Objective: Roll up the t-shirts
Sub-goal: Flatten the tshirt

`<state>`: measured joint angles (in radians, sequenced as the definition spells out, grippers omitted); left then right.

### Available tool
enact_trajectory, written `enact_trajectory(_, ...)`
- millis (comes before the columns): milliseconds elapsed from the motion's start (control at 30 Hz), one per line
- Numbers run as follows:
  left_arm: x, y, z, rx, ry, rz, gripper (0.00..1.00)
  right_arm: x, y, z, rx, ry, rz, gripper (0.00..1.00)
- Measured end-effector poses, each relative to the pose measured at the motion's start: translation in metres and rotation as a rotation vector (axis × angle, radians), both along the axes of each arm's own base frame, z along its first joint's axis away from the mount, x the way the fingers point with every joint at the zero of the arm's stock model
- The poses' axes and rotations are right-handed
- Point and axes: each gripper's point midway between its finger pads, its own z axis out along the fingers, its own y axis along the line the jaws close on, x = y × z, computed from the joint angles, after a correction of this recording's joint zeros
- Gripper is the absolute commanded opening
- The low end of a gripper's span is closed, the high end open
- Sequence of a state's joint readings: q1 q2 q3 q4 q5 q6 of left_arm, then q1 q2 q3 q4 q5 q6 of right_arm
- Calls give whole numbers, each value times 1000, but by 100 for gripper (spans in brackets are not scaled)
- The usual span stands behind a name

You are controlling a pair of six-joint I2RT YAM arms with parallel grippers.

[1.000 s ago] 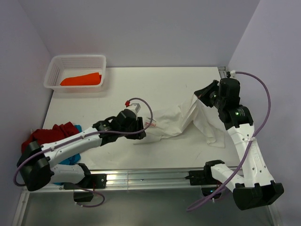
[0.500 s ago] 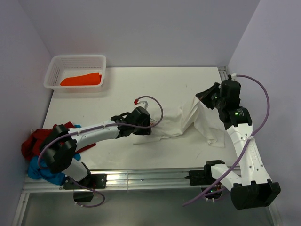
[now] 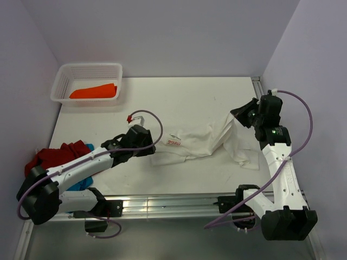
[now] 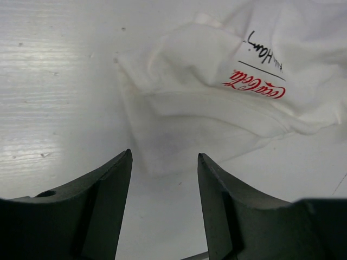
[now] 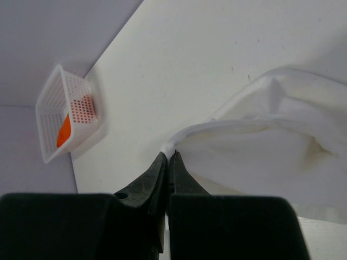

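A white t-shirt (image 3: 200,142) with red Coca-Cola lettering lies crumpled and stretched across a pale bench (image 3: 184,97). At the shirt's right end, the right claw (image 5: 168,161) is pinched tight on a fold of the cloth's edge. Just off the shirt's left end, the left claw (image 4: 164,168) is spread wide and holds nothing, with the cloth just beyond its tips. Far to the left of the shirt, a red tee (image 3: 57,154) and a blue tee (image 3: 81,185) are heaped together. Behind and left of the shirt, an orange tee (image 3: 93,92) lies in a white mesh basket (image 3: 89,65).

2 white arms (image 3: 81,165), black joints; purple cables (image 3: 312,122); black claw fingers (image 4: 108,206).
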<state>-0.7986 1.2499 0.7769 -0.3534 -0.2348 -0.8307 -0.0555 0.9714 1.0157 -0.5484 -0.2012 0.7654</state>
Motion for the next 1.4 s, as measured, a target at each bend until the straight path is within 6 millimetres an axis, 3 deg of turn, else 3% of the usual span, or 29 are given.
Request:
enact_trajectory(200,-12,25,-17,11,55,30,58,2,-3,-2,11,-8,-2,0)
enact_trajectory(433,-22,33,-48,15,151,24,57,2,-5,-11,15,4,0,0)
enact_trajectory(700,-18,22,-41,-22,136,-8,51,2,-4,-19,13,16,18,0)
enact_trajectory(933,-9,-6,-23,-67,109,-73,52,1,-4,-30,16,33,21,0)
enact_trajectory(1167,-28,-67,-4,-70,53,-230,52,2,-2,-27,23,19,34,0)
enact_trajectory(1267,-28,-88,-1,-63,35,-261,52,2,-2,-27,24,20,34,0)
enact_trajectory(1400,-23,-101,-12,-13,32,-265,52,2,-1,-26,28,18,39,0)
